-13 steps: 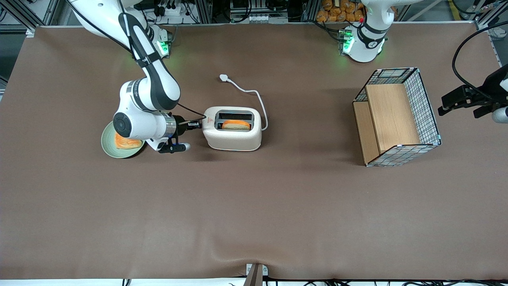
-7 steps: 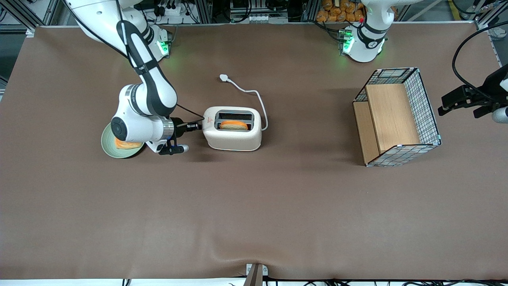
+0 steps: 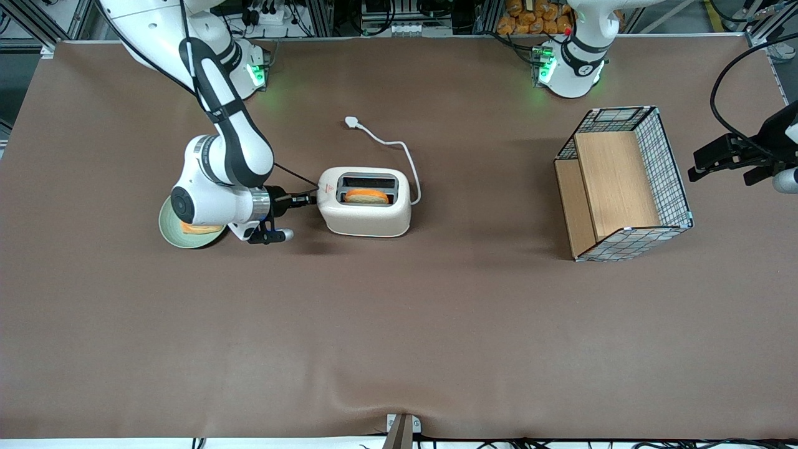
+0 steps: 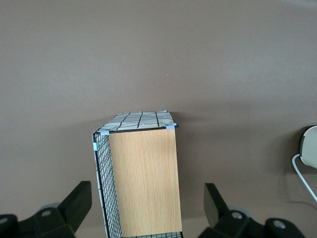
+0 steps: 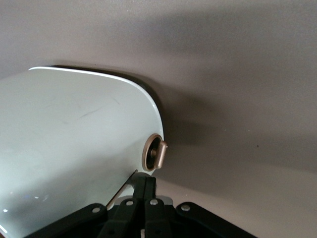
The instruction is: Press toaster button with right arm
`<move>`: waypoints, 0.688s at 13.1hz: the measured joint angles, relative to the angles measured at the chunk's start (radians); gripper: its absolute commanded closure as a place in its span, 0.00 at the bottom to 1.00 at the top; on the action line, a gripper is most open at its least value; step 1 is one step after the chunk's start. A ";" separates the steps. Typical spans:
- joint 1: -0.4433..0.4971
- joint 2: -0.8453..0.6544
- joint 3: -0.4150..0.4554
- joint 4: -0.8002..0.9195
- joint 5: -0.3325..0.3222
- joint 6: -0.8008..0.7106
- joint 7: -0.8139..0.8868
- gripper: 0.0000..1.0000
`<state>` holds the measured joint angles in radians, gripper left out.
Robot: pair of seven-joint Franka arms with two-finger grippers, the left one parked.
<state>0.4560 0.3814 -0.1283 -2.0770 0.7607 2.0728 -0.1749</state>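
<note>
A slip is the chief risk, judged from this moment: the toaster (image 3: 365, 201) stands loose on the counter (image 3: 399, 324), so a sideways push could slide it toward its cord (image 3: 399, 153) instead of pressing the button. In the right wrist view the claw (image 5: 144, 191) is seen with its fingers (image 5: 143, 184) brought together, nothing held, the tips touching the toaster's end face just beside a round knob (image 5: 155, 152). A slice of bread (image 3: 368, 196) is seen in the slot. Whether the toaster button is under the tips cannot be told.
</note>
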 measured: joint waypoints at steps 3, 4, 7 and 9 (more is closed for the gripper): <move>-0.001 0.000 0.000 0.002 0.005 -0.008 -0.006 1.00; -0.001 0.000 -0.001 0.005 0.005 -0.016 -0.007 1.00; -0.015 0.001 -0.003 0.025 0.005 -0.073 -0.011 1.00; -0.030 -0.002 -0.007 0.052 0.002 -0.113 -0.010 0.21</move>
<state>0.4264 0.3793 -0.1358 -2.0246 0.7625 1.9596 -0.1844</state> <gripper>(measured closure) 0.987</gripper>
